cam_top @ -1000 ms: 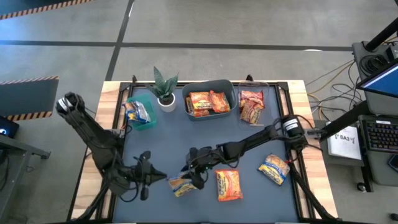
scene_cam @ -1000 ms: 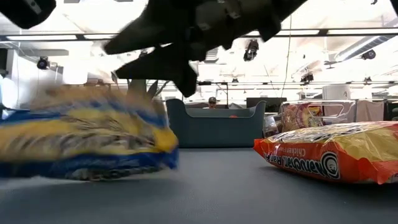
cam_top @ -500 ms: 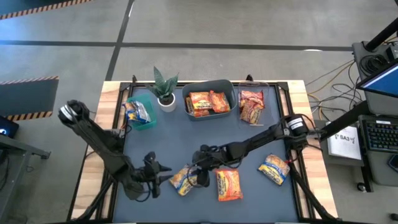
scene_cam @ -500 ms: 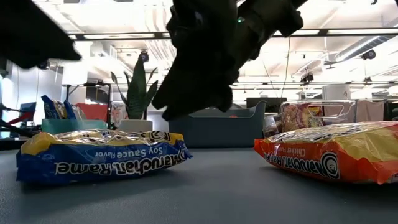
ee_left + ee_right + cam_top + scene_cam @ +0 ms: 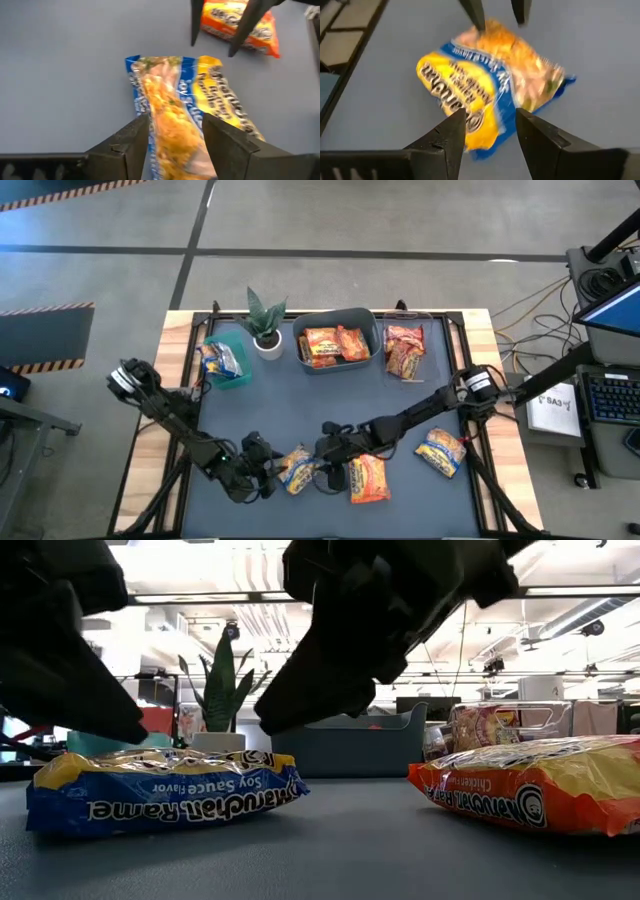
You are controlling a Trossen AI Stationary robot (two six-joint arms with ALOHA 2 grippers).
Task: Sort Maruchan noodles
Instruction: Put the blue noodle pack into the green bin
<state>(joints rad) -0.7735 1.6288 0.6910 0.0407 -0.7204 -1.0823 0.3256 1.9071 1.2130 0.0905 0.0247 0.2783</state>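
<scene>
Left wrist view: left gripper [image 5: 172,132] open, above blue packet [image 5: 185,105] lying flat on table [image 5: 60,75]; right gripper [image 5: 487,125] open opposite. Risk: shallow pinch slips off crinkly wrapper.

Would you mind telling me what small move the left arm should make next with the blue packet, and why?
Probably lower the open left gripper around the blue packet: its fingers stand open above the packet's near end, which lies flat on the table, while the right gripper hovers open at the other end.
</scene>
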